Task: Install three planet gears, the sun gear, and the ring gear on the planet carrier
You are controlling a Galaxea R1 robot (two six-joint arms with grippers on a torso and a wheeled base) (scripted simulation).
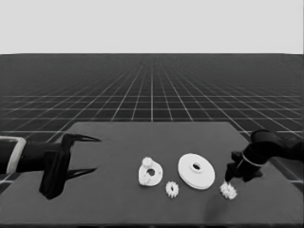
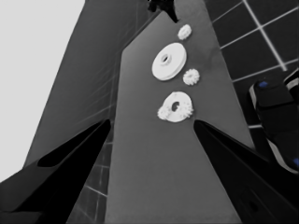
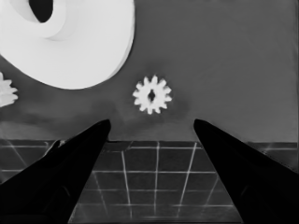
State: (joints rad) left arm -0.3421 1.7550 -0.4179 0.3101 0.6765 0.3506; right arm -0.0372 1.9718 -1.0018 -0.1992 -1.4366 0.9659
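Observation:
The smaller round part (image 1: pixel 150 176), the planet carrier, lies left of centre with a small gear (image 1: pixel 147 162) on its far rim; in the left wrist view, toothed edges show at two sides of this smaller round part (image 2: pixel 176 107). The larger round part (image 1: pixel 196 171), the ring gear, lies flat to its right. One loose gear (image 1: pixel 171 189) rests in front, between the two. Another gear (image 1: pixel 228 191) lies near the table's front right, and my right gripper (image 1: pixel 228 179) hovers just over it, open, with the gear (image 3: pixel 152 94) just past its fingertips. My left gripper (image 1: pixel 92 154) waits open over the table's left end.
The table's front edge (image 3: pixel 154 139) runs close in front of the right-hand gear, with the floor grid beyond it. The larger round part (image 3: pixel 70 42) sits a short way from that gear. Dark machinery with blue lights (image 2: pixel 275 121) stands off the table's side.

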